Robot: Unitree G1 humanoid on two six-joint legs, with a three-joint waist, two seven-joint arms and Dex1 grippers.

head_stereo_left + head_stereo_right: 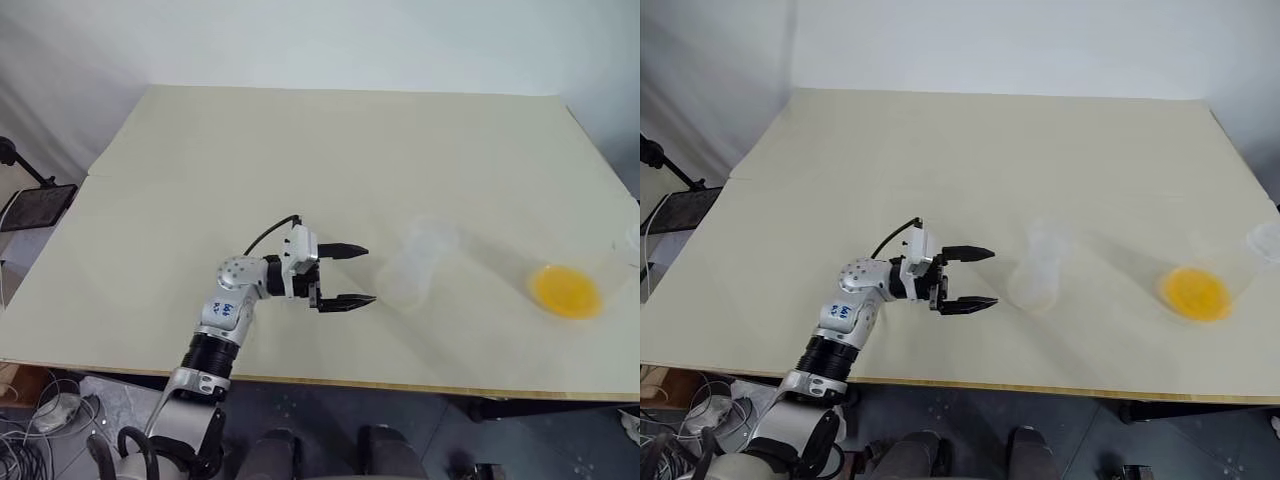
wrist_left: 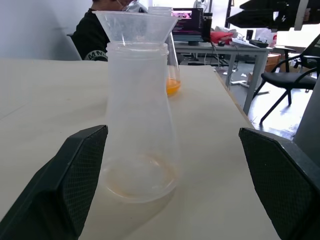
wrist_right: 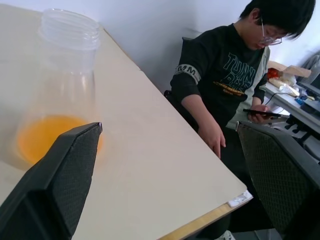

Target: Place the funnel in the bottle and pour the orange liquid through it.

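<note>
The clear bottle (image 2: 137, 125) stands upright on the pale table (image 1: 300, 150), with a clear funnel (image 2: 135, 27) seated in its mouth. My left gripper (image 1: 345, 275) is level with the bottle and just to its left, pointing at it. Its jaws are open and the bottle stands ahead of the gap, untouched. The orange liquid (image 1: 568, 290) lies in a clear container with a threaded neck (image 3: 67, 30) near the table's right edge. My right gripper (image 3: 169, 127) is open and empty, and the container stands ahead of one finger (image 3: 60, 170), to one side of the gap.
A person (image 3: 225, 65) in a black sweatshirt sits just beyond the table's right edge, holding a phone. Desks and a black chair (image 2: 285, 80) stand farther off. A black stand (image 1: 35, 205) is on the floor to the table's left.
</note>
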